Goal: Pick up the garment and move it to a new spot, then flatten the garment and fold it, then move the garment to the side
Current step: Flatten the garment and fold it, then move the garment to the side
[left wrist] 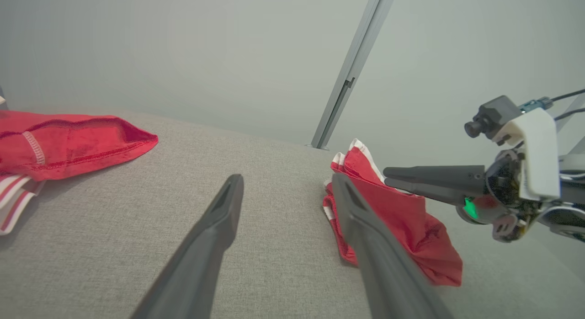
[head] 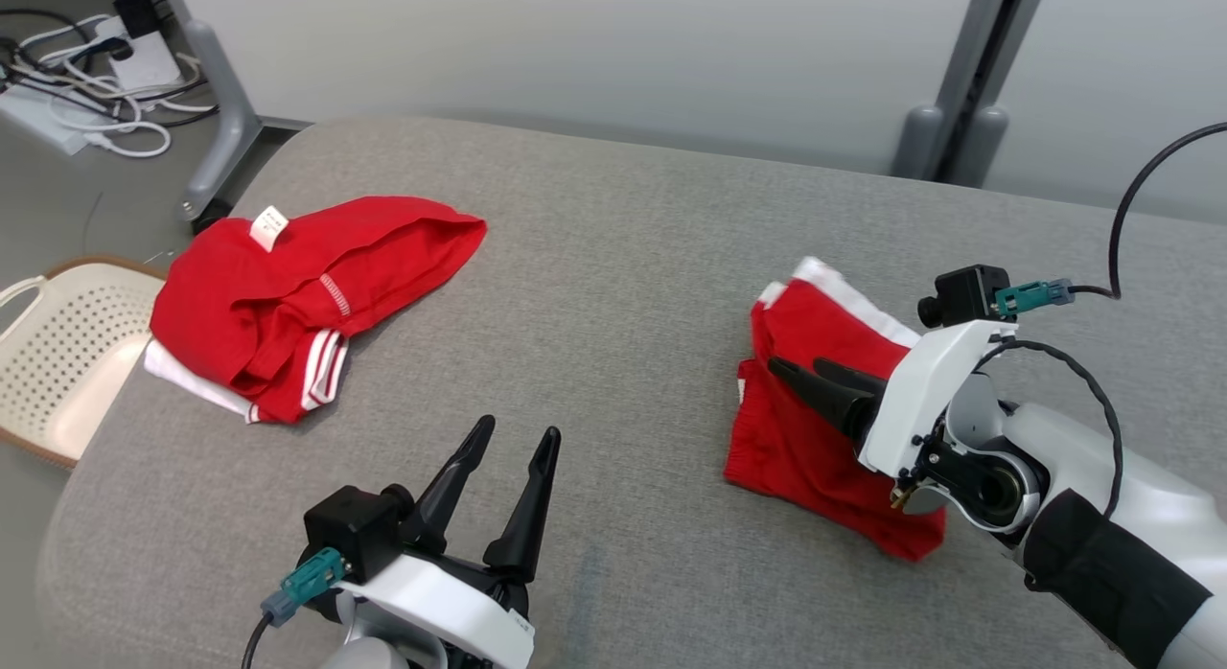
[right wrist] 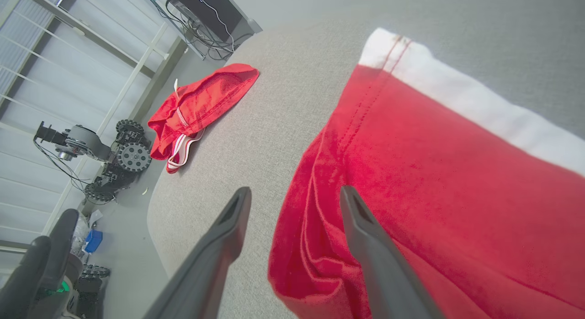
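Note:
A folded red garment (head: 805,439) with a white band lies on the right of the grey padded table (head: 613,266). My right gripper (head: 796,365) hovers over it, open, pointing left. In the right wrist view the right gripper (right wrist: 295,191) straddles the edge of the garment (right wrist: 434,182): one finger is over the red cloth, the other over bare table. My left gripper (head: 519,427) stands open above the table's front middle with nothing between its fingers. The left wrist view has the left gripper (left wrist: 287,177), the garment (left wrist: 406,223) and the right gripper (left wrist: 387,176) beside it.
A second red garment (head: 307,286) with white stripes and a white tag lies crumpled at the table's left edge. A perforated cream basket (head: 57,362) sits on the floor to the left. Cables and power strips (head: 96,65) lie at the far left by a grey post (head: 225,123).

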